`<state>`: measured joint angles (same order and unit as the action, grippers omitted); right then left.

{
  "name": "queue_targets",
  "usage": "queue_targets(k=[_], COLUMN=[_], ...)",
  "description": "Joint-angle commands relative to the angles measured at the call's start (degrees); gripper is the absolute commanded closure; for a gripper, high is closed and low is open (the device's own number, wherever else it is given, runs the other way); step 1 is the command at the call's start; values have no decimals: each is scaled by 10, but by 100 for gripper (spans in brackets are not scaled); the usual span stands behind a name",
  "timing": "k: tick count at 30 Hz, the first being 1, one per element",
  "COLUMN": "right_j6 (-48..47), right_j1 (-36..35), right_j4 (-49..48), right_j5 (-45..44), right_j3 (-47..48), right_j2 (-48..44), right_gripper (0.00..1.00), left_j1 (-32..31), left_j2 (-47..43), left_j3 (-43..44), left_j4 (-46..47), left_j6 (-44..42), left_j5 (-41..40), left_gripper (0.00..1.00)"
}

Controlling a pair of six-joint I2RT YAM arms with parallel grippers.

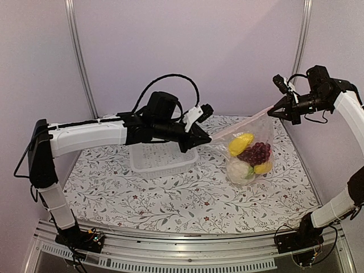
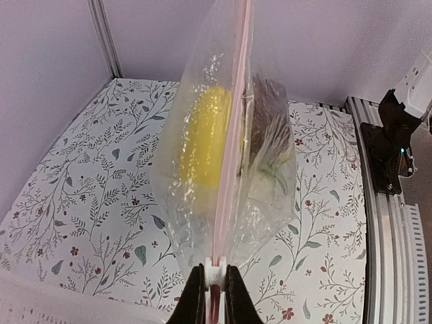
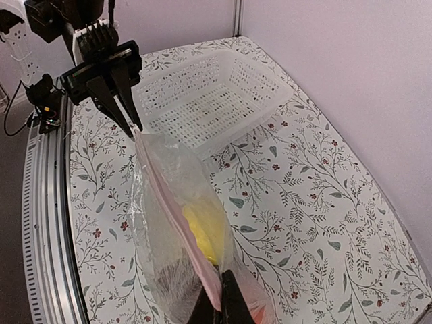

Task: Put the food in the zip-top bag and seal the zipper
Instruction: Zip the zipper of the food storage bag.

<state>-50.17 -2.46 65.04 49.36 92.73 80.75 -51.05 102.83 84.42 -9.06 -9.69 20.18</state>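
Observation:
The clear zip-top bag [image 1: 250, 156] hangs in the air between both grippers, its bottom on or just above the table. Inside it lies food: two yellow pieces [image 1: 240, 144], dark red grapes [image 1: 256, 153] and white cauliflower [image 1: 239, 170]. The pinkish zipper [image 1: 242, 126] is stretched taut along the top. My left gripper [image 2: 216, 287] is shut on the white slider [image 2: 216, 273] at the zipper's left end. My right gripper [image 3: 219, 297] is shut on the bag's right top corner, where the zipper [image 3: 172, 202] ends.
A white slotted basket [image 1: 162, 159] stands on the flowered table behind and under the left arm. The right arm's base [image 2: 391, 148] sits on the metal rail at the table's near edge.

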Motion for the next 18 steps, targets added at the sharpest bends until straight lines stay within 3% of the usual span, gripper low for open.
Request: queue_targets(k=[1,11,18], right_j6=[9,17,22], right_j1=[20,20,20], right_j4=[-47,-51,-74], right_j5=[-3,2,12], right_j3=[28,30,25], right_j2=[-3,0,13], right_gripper=[100,100,100], left_j1=[28,41,51], left_j2=[-16,-28,-14], left_j3=[-41,-68,-27], left_j4=[-69,-55,-34], left_j6=[11,18,14], left_j5=[-21,-10,11], left_gripper=[95,95,96])
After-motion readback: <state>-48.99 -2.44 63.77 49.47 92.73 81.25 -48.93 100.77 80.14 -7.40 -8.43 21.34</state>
